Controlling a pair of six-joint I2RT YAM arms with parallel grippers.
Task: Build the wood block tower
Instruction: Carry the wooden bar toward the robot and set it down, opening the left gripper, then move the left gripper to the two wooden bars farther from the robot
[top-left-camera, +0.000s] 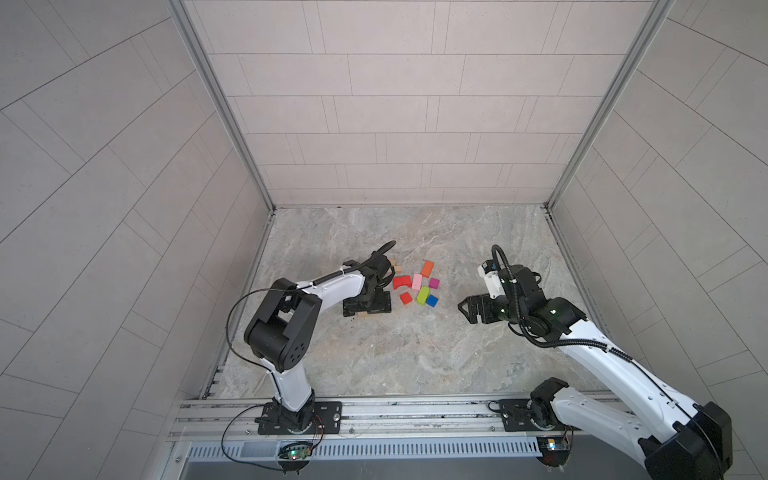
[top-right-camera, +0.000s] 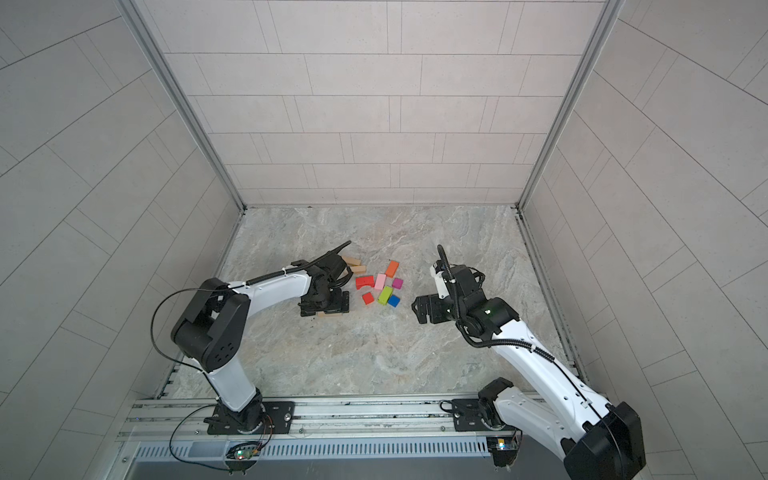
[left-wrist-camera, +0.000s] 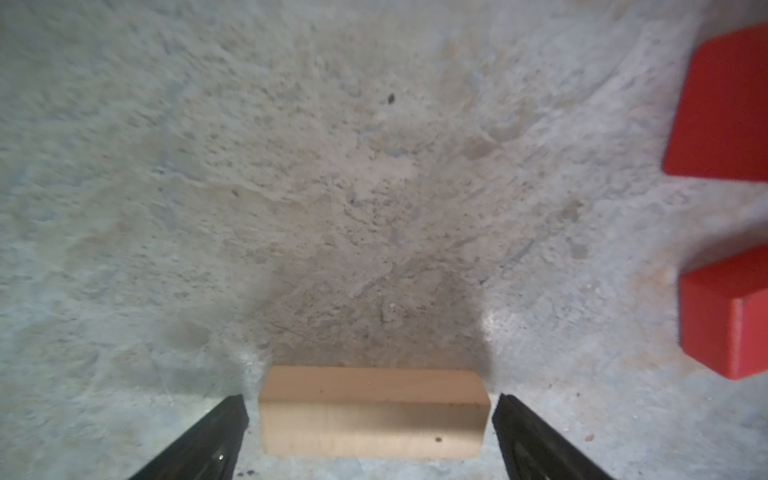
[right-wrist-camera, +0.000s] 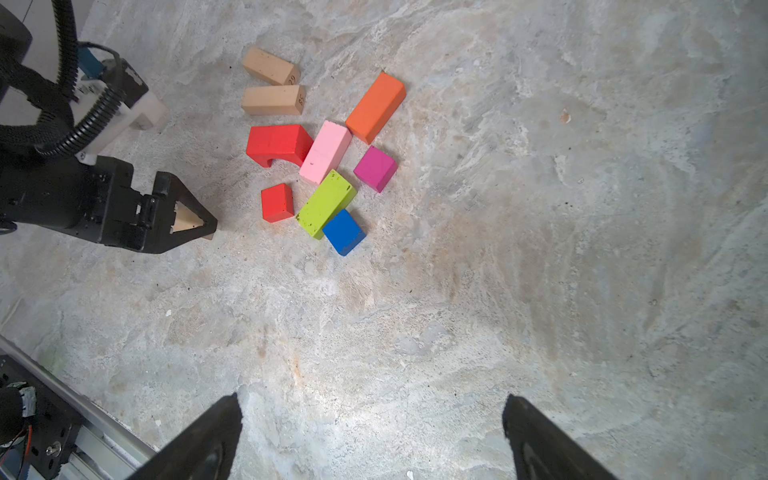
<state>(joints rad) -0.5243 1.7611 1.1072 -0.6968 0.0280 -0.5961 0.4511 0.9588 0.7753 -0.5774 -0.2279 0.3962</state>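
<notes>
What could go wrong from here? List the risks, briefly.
1. The left gripper stands open, closely astride a tan bar; lifting off askew might drag it.
2. The red cube lies near that gripper; a sideways move could knock it.
3. The lime oblong appears to touch the pink oblong and blue cube; picking one may shift the others.

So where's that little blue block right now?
In a top view the blue cube lies near the middle of the tabletop, at the near right corner of the coloured cluster, against the lime oblong.
</notes>
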